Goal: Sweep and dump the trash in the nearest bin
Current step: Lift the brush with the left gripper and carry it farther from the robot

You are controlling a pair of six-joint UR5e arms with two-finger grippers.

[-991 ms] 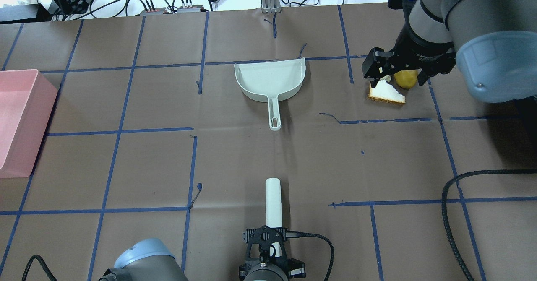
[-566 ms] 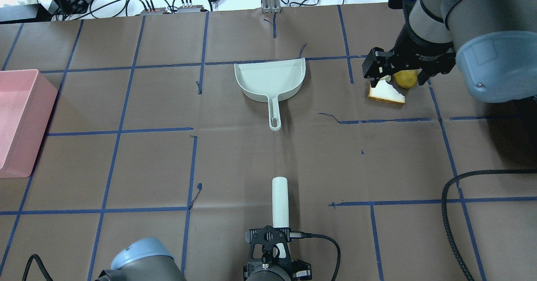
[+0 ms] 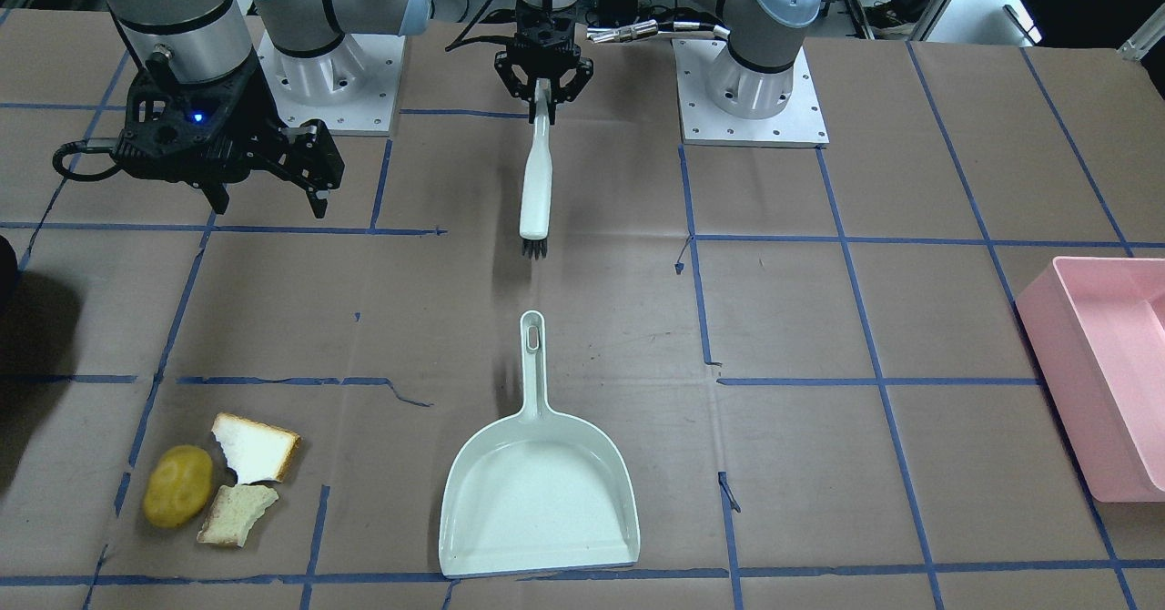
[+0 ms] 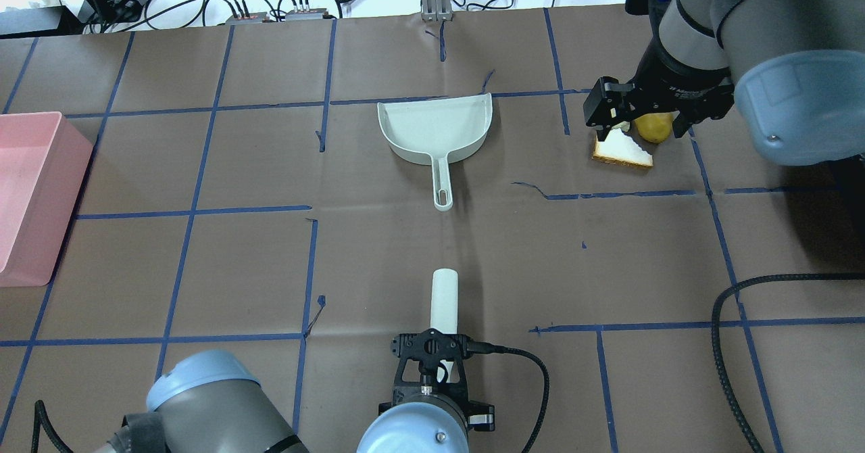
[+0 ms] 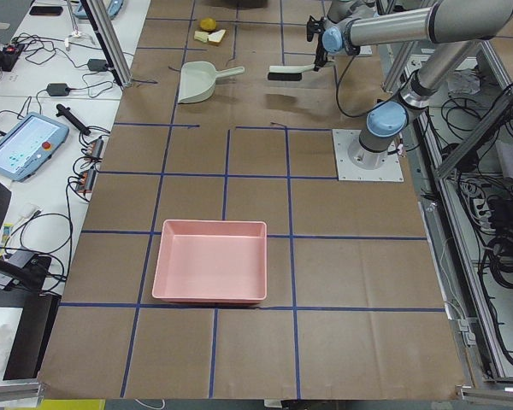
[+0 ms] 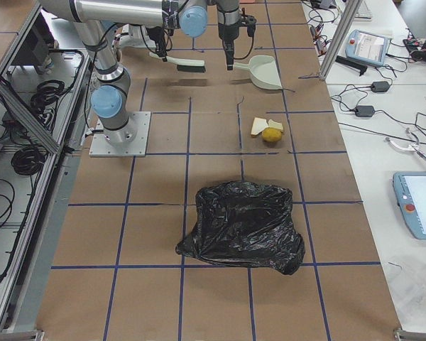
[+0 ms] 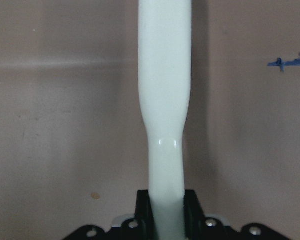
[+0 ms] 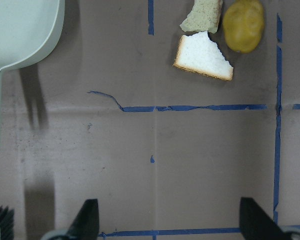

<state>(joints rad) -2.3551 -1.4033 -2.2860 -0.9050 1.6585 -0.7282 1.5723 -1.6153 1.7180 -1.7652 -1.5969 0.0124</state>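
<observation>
Two receptacles stand on the surface [image 3: 819, 319]: a black bag [image 6: 241, 226], well out to the outer side of the right end effector [image 3: 269, 200], and a pink bin [image 5: 207, 296], well apart on the outer side of the left end effector [image 3: 543, 93]. The bag is judged the nearer to the trash. A pale dustpan [image 3: 537, 492] lies flat ahead of the left end effector, handle toward it. It looks rigid and light, apt to skid if pushed, and is best taken by that narrow handle. The left end effector is clamped on the handle of a brush [image 3: 535, 173], raised, with the bristles near the dustpan handle but not touching. The right end effector is raised, with fingers spread wide and nothing between them. All the trash lies ahead of it, grouped just beside one another. The potato-like lump [image 3: 177, 486] looks firm and rounded and is likely to roll under the bristles. The white bread piece [image 3: 259, 451] and the second bread piece [image 3: 235, 514] look soft and light. Both may crumble, so a gentle sweep is advised.
</observation>
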